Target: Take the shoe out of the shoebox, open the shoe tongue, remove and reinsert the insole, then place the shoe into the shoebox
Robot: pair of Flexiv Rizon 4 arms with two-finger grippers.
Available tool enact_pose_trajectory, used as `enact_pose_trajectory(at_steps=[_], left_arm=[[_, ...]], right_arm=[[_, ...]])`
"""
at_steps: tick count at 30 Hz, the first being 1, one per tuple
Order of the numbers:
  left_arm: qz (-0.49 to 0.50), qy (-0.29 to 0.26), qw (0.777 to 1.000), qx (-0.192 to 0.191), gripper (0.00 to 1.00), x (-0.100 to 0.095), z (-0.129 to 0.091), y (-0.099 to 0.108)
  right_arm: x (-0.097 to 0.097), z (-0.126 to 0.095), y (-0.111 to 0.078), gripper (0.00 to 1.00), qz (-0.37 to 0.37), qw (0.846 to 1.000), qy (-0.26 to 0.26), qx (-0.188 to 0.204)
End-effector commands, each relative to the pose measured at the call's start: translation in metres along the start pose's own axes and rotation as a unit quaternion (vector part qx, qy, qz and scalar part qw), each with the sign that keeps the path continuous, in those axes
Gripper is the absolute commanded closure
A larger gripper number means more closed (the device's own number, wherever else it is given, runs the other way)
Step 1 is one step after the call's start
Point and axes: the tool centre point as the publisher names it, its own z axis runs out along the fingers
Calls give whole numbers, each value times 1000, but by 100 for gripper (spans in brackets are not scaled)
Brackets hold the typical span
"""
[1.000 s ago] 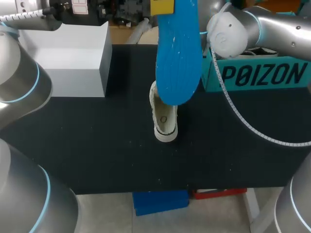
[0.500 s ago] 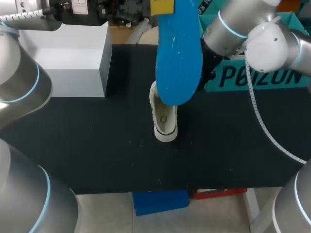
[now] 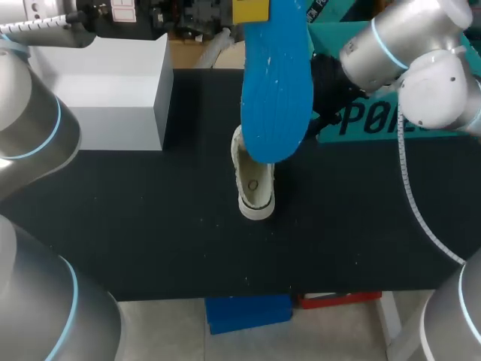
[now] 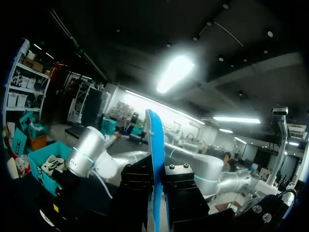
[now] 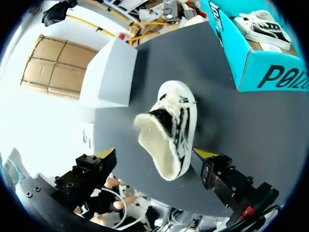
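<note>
1. Right arm (image 3: 398, 41) has been lifting and swinging to the right over the last second, with its wrist now rising from the shoe (image 3: 254, 184). Shoe and insole (image 3: 276, 90) aren't moving.
2. My read: the insole is out, and the right side is moving up off the shoe.
3. Left gripper (image 4: 155, 193) is clamping the blue insole, holding it upright high over mid-table.
4. Right gripper (image 5: 156, 153) is hovering above the shoe, fingers apart, touching nothing.
5. Shoe is sitting mid-table (image 3: 150, 226), well apart from the teal shoebox (image 5: 229, 46) at far right. It's showing white canvas, cream lining, tongue folded out and loose laces.
</note>
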Motion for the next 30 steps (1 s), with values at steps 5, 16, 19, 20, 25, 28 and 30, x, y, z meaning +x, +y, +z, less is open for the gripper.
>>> enact_pose_trajectory(at_steps=[5,16,19,20,25,28,30], left_arm=[[-1,-2,1000,-1,100,0,2,-1],[-1,-2,1000,-1,100,0,2,-1],[-1,-2,1000,-1,100,0,2,-1],[-1,-2,1000,-1,100,0,2,-1],[-1,-2,1000,-1,100,0,2,-1],[-1,-2,1000,-1,100,0,2,-1],[-1,-2,1000,-1,100,0,2,-1]], right_arm=[[3,-25,-17,0,5,989,139,-39],[13,-36,-18,0,4,962,268,-53],[12,-35,-19,0,4,947,319,-47],[12,-35,-20,0,5,941,337,-44],[9,-35,-22,0,9,932,360,-45],[10,-36,-24,0,10,929,368,-46],[10,-36,-24,0,8,921,387,-43]])
